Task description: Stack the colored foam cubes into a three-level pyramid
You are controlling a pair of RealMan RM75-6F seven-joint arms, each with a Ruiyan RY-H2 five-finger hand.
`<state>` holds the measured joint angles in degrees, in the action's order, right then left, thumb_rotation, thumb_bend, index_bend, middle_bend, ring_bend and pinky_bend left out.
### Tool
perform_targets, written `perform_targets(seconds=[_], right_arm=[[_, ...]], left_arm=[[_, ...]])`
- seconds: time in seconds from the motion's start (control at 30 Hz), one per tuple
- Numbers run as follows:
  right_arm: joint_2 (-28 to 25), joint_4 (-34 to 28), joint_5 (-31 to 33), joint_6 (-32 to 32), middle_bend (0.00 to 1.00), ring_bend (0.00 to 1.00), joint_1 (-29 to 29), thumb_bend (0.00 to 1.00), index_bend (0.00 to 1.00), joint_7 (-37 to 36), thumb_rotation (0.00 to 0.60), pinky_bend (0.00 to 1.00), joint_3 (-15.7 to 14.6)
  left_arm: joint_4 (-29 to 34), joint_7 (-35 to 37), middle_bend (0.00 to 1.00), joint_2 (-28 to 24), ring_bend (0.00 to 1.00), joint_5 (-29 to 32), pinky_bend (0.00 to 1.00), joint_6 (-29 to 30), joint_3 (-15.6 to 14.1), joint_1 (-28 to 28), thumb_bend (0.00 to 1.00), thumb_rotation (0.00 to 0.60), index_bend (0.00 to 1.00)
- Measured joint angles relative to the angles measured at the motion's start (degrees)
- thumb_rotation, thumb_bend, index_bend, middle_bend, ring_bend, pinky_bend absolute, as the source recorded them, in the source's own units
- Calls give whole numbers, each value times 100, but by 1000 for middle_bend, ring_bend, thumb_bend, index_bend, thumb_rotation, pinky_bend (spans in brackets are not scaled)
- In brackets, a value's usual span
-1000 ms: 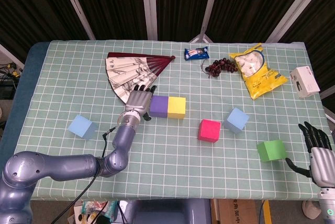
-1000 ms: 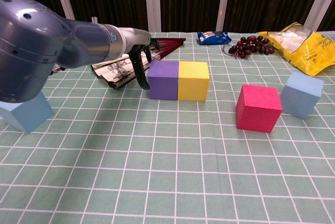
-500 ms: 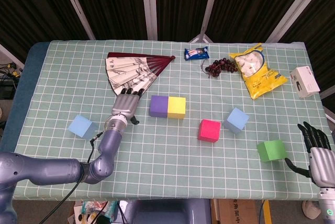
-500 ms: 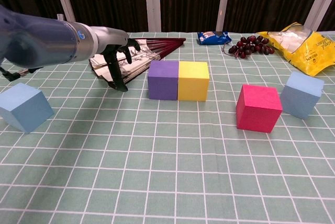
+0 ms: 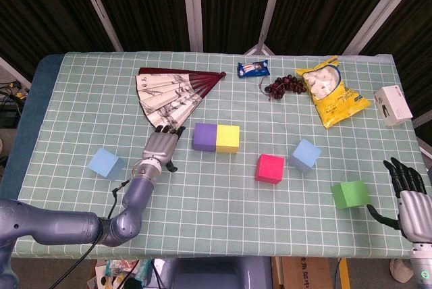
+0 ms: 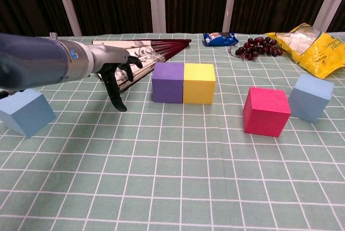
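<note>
A purple cube and a yellow cube stand side by side, touching, mid-table. A pink cube and a light blue cube lie to their right. A second light blue cube sits at the left, and a green cube near the front right. My left hand hovers open, left of the purple cube, apart from it. My right hand is open at the table's right front edge, beside the green cube.
A folding fan lies just behind my left hand. Grapes, a blue snack packet and a yellow bag lie along the back. A white box rests at the right edge.
My left hand has drawn back from the purple cube, moving left and toward the front. The cubes and my right hand have not moved.
</note>
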<state>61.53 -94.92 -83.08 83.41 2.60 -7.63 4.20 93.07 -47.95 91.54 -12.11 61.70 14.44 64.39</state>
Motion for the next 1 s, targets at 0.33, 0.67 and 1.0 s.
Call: perform_targets(seconds=[0.33,0.67,1.0], right_arm=[[-10,-2,9,-11,0,0,1,244,0,-27,600,0,2],[-9,-3,12,-18,0,0,4,244,0,-28,600,0,2],[-12,-4,8,-16,0,0,2,244,0,-28,600,0,-1]], left_arm=[[-171,49,180,239,63,-18,60,-31,14,79,167,600,0],[-262,63,179,347,63,-5,60,-61,43,131,167,600,0],[-312,76,179,430,62,-10,60,-78,59,167,167,600,0]])
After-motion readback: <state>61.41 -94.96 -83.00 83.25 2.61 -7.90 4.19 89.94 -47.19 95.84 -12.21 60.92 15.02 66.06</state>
